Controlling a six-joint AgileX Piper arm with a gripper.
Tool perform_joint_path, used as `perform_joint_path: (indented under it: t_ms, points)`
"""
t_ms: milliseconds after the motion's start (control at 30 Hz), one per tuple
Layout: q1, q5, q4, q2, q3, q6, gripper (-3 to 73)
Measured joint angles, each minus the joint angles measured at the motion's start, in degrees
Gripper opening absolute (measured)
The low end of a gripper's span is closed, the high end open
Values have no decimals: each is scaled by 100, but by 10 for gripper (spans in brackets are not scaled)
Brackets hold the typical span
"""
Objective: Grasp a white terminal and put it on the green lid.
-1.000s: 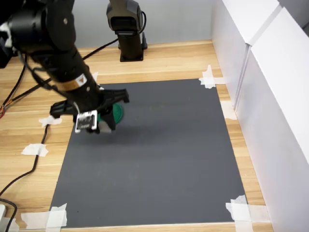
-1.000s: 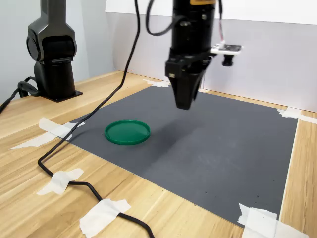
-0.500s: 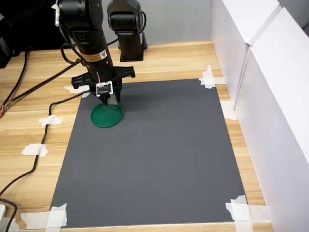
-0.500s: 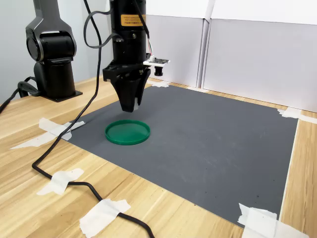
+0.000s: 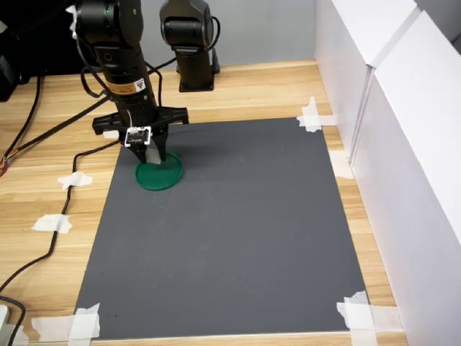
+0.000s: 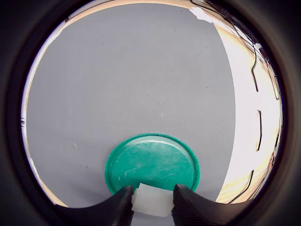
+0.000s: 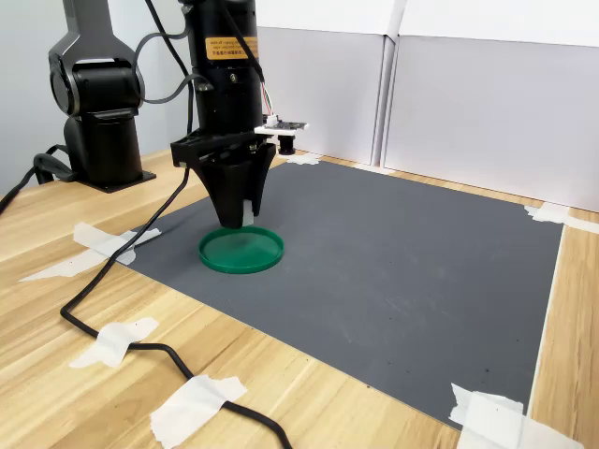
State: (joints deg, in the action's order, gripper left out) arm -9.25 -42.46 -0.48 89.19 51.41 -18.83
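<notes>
The gripper [image 6: 152,200] is clamped on the terminal [image 6: 153,200], a small whitish block pinched between its two dark fingers [image 6: 120,207] in the wrist view. It hangs pointing down over the lid [image 6: 153,162], at the lid's edge nearest the camera in that view; whether the terminal touches the lid cannot be told. In both exterior views the gripper [image 5: 154,155] [image 7: 236,217] stands upright above the lid [image 5: 160,175] [image 7: 241,250]. The lid lies flat on the mat [image 5: 238,231] [image 7: 393,271], near the mat's far-left corner in the first exterior view. The mat is taped at its corners to the table [image 5: 245,90] [image 7: 56,374].
</notes>
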Motion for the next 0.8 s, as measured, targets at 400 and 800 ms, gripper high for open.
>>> perform_joint_path:
  t_ms: [400, 800]
  points:
    - [-7, -19, 48, 230, 0, -262, 313]
    - [-7, 195, 78, 186, 0, -627, 590]
